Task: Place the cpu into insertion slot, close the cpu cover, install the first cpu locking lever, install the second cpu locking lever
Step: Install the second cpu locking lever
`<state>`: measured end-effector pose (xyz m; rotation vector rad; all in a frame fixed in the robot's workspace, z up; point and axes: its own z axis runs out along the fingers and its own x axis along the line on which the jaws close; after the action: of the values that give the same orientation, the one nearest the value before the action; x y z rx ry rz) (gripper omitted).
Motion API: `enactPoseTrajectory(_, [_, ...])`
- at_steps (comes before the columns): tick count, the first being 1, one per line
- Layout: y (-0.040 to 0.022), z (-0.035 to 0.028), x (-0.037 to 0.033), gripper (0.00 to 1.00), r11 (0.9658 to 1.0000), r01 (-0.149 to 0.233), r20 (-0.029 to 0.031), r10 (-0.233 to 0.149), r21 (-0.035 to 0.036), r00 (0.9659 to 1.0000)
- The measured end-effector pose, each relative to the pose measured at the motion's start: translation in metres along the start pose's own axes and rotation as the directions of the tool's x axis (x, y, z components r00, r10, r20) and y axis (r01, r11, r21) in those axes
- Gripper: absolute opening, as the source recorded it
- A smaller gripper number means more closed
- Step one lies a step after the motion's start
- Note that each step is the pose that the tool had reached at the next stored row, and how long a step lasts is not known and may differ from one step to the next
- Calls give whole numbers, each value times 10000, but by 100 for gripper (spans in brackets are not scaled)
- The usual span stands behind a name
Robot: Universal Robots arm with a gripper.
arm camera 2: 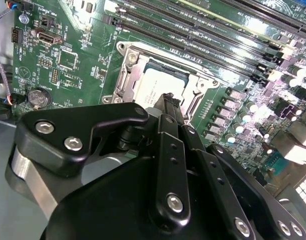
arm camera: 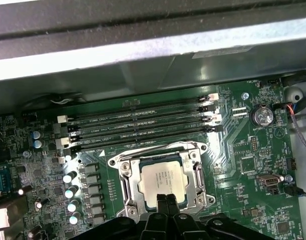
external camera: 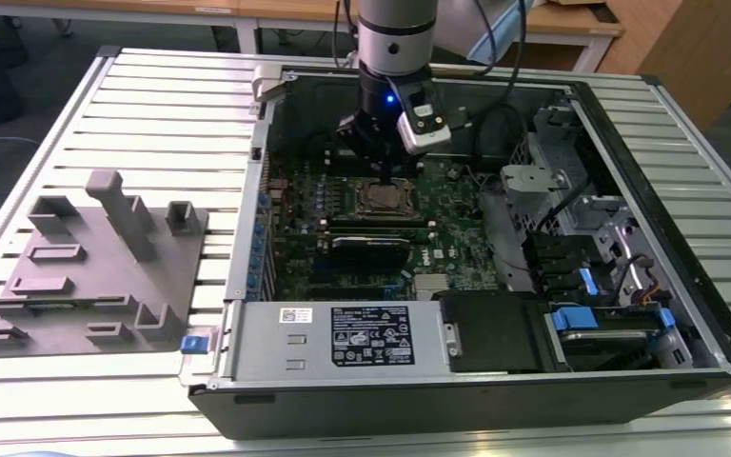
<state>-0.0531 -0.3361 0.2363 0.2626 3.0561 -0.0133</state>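
Observation:
The cpu [arm camera: 162,181] lies flat in the insertion slot [external camera: 384,199] on the green board, silver top up. The cpu cover [arm camera: 128,184] is a silver frame lying down around the chip's edges; in the second wrist view it shows as the cover [arm camera 2: 128,82] around the cpu [arm camera 2: 155,86]. A thin metal lever [arm camera: 158,149] runs along the socket's side nearest the memory slots. My gripper [arm camera: 166,201] hangs just over the near edge of the chip, its two thin fingers pressed together with nothing between them. In the exterior view the gripper [external camera: 383,181] stands inside the open case, right above the socket.
Long black memory slots [arm camera: 142,122] run beside the socket, and a coin battery [arm camera: 263,116] sits further off. A black card [external camera: 368,242] and the power supply [external camera: 340,333] lie nearer the case front. A grey fixture plate [external camera: 87,267] rests at the exterior view's left.

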Motion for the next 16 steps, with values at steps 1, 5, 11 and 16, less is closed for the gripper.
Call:
enactPoseTrajectory(1, [-5,6,0,11,10000,1,0,-1,0,10000])
enactPoseTrajectory(5, [-46,17,-6,11,10000,-2,1,2,-1,10000])
enactPoseTrajectory(11, [-69,20,-10,11,10000,-1,0,1,-3,10000])
enactPoseTrajectory(16, [-70,7,-12,11,10000,0,-1,0,4,10000])
